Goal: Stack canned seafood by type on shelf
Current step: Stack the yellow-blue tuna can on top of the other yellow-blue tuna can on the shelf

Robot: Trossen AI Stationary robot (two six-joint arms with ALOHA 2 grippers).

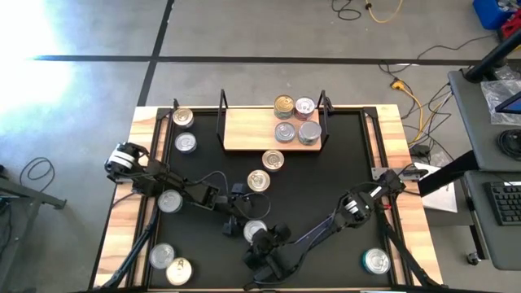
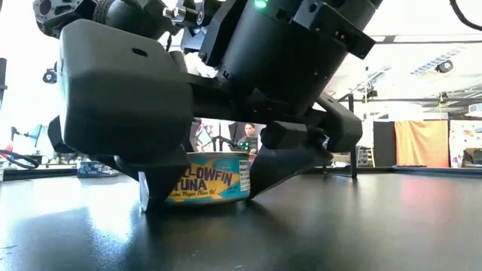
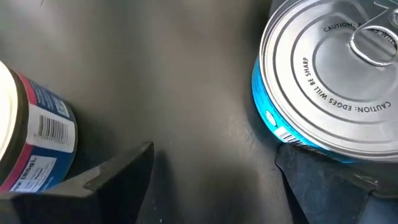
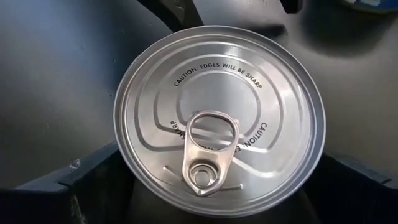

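**Two pincers meet over one tuna tin**

While four tins sit on the shelf (image 1: pixel 244 130), both arms lean in over the front middle of the black table (image 1: pixel 326 187). The right pincer (image 1: pixel 262 244) is down around a silver-lid tin (image 1: pixel 255 231) with a blue and yellow label. In the low view this tuna tin (image 2: pixel 211 177) stands flat on the table, and a dark finger (image 2: pixel 158 184) stands on each side of it. The fingers are spread wide, about as wide as the tin. I cannot tell if they press on it. From the right wrist view, the lid (image 4: pixel 219 118) with its pull ring fills most of the picture.

The left pincer (image 1: pixel 234 220) is just beside the same tin, on its left. Its fingers (image 3: pixel 112 180) are also spread wide and hold nothing. One finger tip is right next to the tin's blue side (image 3: pixel 267 112). Another tin with a blue and red label (image 3: pixel 37 137) shows at the edge of that view.

On the shelf, the four tins (image 1: pixel 295 119) stand close together at the right end, one with a gold lid (image 1: pixel 283 105) and three silver ones. Two more tins (image 1: pixel 266 169) lie on the table just in front of the shelf. One gold-lid tin and one silver tin (image 1: pixel 185 130) sit near the back left corner. One tin (image 1: pixel 169 200) is under the left arm, two (image 1: pixel 170 263) are at the front left, and one (image 1: pixel 376 260) is at the front right.
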